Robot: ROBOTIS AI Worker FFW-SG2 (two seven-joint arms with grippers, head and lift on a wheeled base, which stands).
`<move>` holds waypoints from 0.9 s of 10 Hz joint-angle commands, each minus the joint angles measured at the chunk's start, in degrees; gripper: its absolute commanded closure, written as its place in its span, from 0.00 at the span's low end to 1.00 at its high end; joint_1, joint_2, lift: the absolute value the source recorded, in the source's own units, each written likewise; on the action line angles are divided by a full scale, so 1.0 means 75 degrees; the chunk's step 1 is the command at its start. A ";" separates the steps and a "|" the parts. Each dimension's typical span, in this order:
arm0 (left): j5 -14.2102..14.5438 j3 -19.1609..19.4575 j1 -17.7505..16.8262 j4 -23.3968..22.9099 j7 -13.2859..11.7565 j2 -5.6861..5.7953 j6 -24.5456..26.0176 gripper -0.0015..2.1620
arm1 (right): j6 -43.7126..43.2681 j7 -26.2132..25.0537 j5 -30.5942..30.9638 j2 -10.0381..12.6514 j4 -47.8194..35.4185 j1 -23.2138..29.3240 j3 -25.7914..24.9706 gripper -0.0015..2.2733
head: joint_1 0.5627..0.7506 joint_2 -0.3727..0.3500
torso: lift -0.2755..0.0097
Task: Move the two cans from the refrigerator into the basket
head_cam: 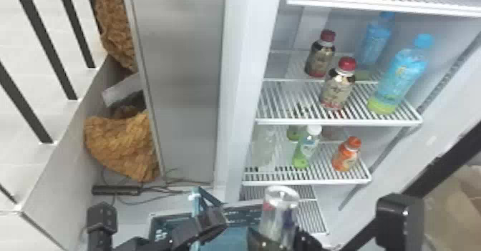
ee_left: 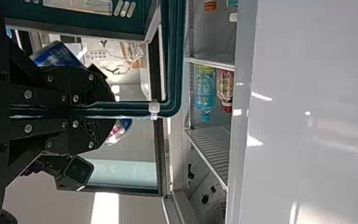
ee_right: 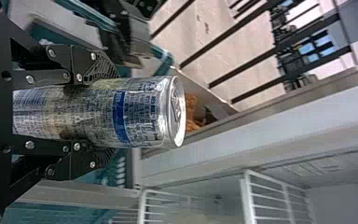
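The right gripper (ee_right: 112, 114) has its jaws closed around a silver-and-blue metal can (ee_right: 142, 112), long axis along them, lid outward. Leftward and lower lies the teal plastic basket (head_cam: 245, 214), pinched by the left gripper (ee_left: 109, 110), jaws nearly together.

light in the head view is bright and mostly even, paling the refrigerator (head_cam: 250, 50) and its shelf (head_cam: 336, 122). at left, a grey panel (head_cam: 182, 71) carries a soft, dull sheen, with dark shadow in the gap behind it. the can (head_cam: 280, 211) has a whitish glare around its top; in the right wrist view, hard highlights edge its metal rim. the left wrist view mixes deep shadow with small, hot white glints on a smooth pale surface (ee_left: 303, 70), plus a blown-out white strip (ee_left: 106, 207).
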 commanded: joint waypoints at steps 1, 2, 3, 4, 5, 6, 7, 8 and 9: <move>0.0000 0.0001 0.0000 0.0000 0.0000 0.0000 0.0000 0.55 | 0.0301 0.0052 -0.0005 -0.0002 -0.0038 0.0070 -0.0024 0.55 | 0.70 0.33 | 0.86; 0.0000 -0.0014 0.0000 0.0000 0.0000 0.0000 0.0000 0.55 | 0.0545 0.0087 -0.0036 0.0009 -0.0020 0.0033 -0.0100 0.42 | 0.70 0.33 | 0.86; 0.0000 -0.0029 0.0000 0.0000 0.0000 0.0000 0.0000 0.55 | 0.0751 0.0192 -0.0021 0.0009 -0.0001 -0.0024 -0.0146 0.29 | 0.70 0.33 | 0.86; 0.0000 -0.0029 0.0000 0.0000 0.0000 0.0000 0.0000 0.55 | 0.0751 0.0192 -0.0021 0.0009 -0.0001 -0.0024 -0.0146 0.23 | 0.70 0.32 | 0.86; 0.0000 -0.0029 0.0000 0.0000 0.0000 0.0012 0.0000 0.55 | 0.0751 0.0204 -0.0021 0.0021 -0.0001 -0.0024 -0.0161 0.19 | 0.70 0.31 | 0.86; 0.0000 -0.0029 0.0000 0.0000 0.0000 0.0012 0.0000 0.55 | 0.0732 0.0204 -0.0021 0.0021 -0.0001 -0.0024 -0.0177 0.17 | 0.70 0.31 | 0.86; 0.0000 -0.0045 0.0000 0.0000 0.0000 0.0012 0.0000 0.55 | 0.0676 0.0227 0.0025 0.0021 -0.0057 0.0014 -0.0237 0.17 | 0.70 0.31 | 0.86; 0.0000 -0.0060 0.0000 0.0000 0.0000 0.0024 0.0000 0.55 | 0.0207 0.0309 0.0208 0.0021 -0.0095 0.0145 -0.0283 0.17 | 0.70 0.30 | 0.86; 0.0000 -0.0060 -0.0019 0.0000 0.0000 0.0024 0.0000 0.55 | -0.0468 0.0462 0.0436 0.0021 -0.0057 0.0351 -0.0390 0.17 | 0.70 0.29 | 0.86</move>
